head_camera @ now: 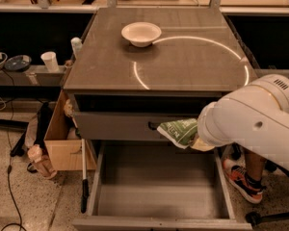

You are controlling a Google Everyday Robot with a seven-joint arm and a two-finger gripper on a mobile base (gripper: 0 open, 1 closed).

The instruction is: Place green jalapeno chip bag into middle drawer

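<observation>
Bag (178, 131) in gripper (196, 142) — over drawer (156, 196)

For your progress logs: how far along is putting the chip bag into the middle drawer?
Done: the drawer is open, and the bag is off any surface. In hand: the gripper, close to the upper drawer front, holds the bag above the drawer's rear. Left: lower it in and release.
</observation>
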